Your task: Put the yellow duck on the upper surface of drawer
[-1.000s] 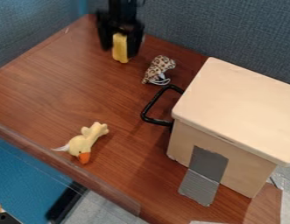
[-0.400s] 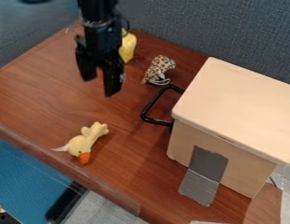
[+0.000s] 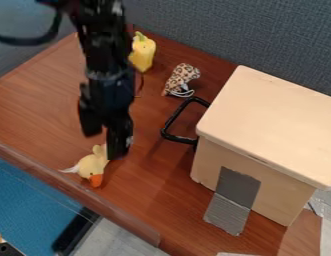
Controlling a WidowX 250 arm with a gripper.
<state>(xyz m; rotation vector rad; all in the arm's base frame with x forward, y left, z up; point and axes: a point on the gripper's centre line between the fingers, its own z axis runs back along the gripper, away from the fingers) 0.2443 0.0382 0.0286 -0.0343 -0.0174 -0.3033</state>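
Yellow plush duck with an orange bill (image 3: pixel 93 165): on the tabletop, near its lower-left edge in the view.
Brown wood-grain tabletop (image 3: pixel 34 110): under duck, box and toys.
Pale, lidded wooden box (image 3: pixel 271 117): at the right.
Black two-finger gripper (image 3: pixel 105 145): fingers spread wide, one overlapping the duck in view; contact, cannot tell.
Ridged grey strip (image 3: pixel 229 212): down the box's side onto the tabletop.
Black loop handle (image 3: pixel 171 120): on the box's left.
Yellow pepper-shaped toy, green stem (image 3: pixel 143 54): beyond the handle.
Leopard-spotted cloth toy (image 3: pixel 182 78): between pepper and handle.
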